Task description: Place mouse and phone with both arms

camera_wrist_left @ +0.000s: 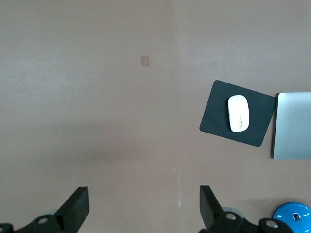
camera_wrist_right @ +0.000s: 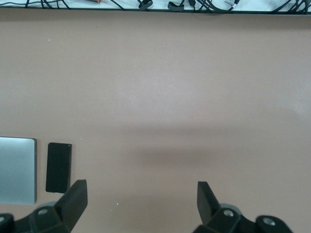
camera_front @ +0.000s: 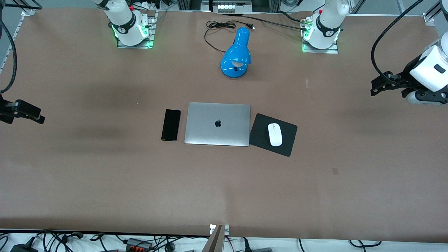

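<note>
The white mouse point(camera_front: 275, 134) lies on a black square mat point(camera_front: 260, 134) beside the closed silver laptop point(camera_front: 217, 124), toward the left arm's end. It also shows in the left wrist view point(camera_wrist_left: 238, 113). The black phone point(camera_front: 170, 125) lies flat on the table beside the laptop toward the right arm's end, and also shows in the right wrist view point(camera_wrist_right: 59, 167). My left gripper point(camera_front: 375, 87) point(camera_wrist_left: 143, 199) is open and empty, up over bare table at its end. My right gripper point(camera_front: 38, 117) point(camera_wrist_right: 141, 191) is open and empty over bare table at the other end.
A blue desk lamp point(camera_front: 236, 52) with a black cord point(camera_front: 217, 26) stands between the arm bases, farther from the front camera than the laptop. Cables and plugs point(camera_front: 136, 243) lie along the table's front edge. The brown table point(camera_front: 105, 175) is bare around the laptop group.
</note>
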`<state>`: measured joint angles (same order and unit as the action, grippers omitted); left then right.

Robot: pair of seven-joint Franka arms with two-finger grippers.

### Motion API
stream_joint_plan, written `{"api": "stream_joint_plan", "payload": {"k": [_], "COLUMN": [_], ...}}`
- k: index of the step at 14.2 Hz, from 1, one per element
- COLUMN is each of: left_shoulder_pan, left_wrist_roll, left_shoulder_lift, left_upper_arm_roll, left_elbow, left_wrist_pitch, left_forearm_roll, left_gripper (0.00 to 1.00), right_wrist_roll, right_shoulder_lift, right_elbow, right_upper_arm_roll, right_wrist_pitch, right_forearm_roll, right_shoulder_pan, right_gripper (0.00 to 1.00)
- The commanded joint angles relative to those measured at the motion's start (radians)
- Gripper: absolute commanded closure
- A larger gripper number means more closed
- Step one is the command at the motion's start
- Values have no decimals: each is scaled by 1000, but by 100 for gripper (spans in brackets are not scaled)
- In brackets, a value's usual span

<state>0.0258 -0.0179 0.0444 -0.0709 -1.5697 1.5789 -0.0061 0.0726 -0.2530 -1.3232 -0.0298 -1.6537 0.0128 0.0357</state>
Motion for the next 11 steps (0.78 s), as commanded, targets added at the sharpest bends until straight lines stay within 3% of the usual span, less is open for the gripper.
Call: {"api": "stream_joint_plan", "payload": {"k": [1, 8, 11], "left_shoulder_pan": [5, 5, 5], "left_wrist_roll": [-10, -22, -23], "left_shoulder_lift": [-1, -1, -1], "left_upper_arm_roll": [-9, -9, -9], "left_elbow": [17, 17, 16], "left_wrist_pitch": [-25, -28, -54], "left_forearm_roll": [-8, -8, -6], "left_gripper": [0, 0, 0], "right_wrist_roll": [18, 7, 3], "right_shoulder_lift": [112, 273, 305], "right_elbow": [-155, -422, -449], "right_upper_arm_roll": [4, 4, 4], "right_wrist_pitch": [-47, -138, -127], "right_forearm_roll": [-39, -28, -27], "right_shoulder_pan": [-16, -13, -14], "right_gripper": [0, 0, 0]}}
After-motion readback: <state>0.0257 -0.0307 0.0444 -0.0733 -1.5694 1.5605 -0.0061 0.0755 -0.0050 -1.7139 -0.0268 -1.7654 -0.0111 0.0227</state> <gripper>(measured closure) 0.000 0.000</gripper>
